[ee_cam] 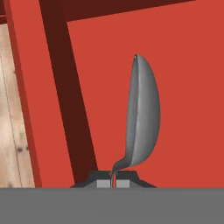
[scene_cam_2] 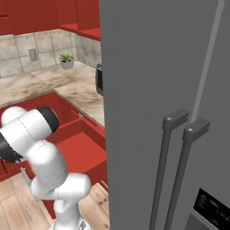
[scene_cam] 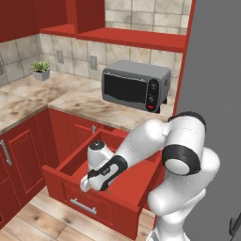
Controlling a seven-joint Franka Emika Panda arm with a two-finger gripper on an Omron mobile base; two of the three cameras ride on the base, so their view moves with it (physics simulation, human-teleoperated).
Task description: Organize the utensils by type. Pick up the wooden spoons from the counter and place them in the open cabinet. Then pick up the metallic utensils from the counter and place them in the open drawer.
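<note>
Pinched at its thin neck by the fully closed gripper (ee_cam: 113, 180), the silver spoon (ee_cam: 142, 118), judged light, stiff and slippery, is held bowl toward twelve o'clock over the open drawer (ee_cam: 188, 87).

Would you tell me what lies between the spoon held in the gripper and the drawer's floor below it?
Nothing: in the hand view the silver spoon, pinched in the gripper, hangs over bare red floor of the open drawer.

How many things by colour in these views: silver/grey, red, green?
Silver/grey: 3 (shiny silver spoon in the shut gripper, grey toaster oven, tall grey fridge)
Red: 2 (wide red open drawer, spoon over its inside; red cabinets, counted as one)
Green: 1 (small potted plant on the beige counter)
Total: 6
</note>
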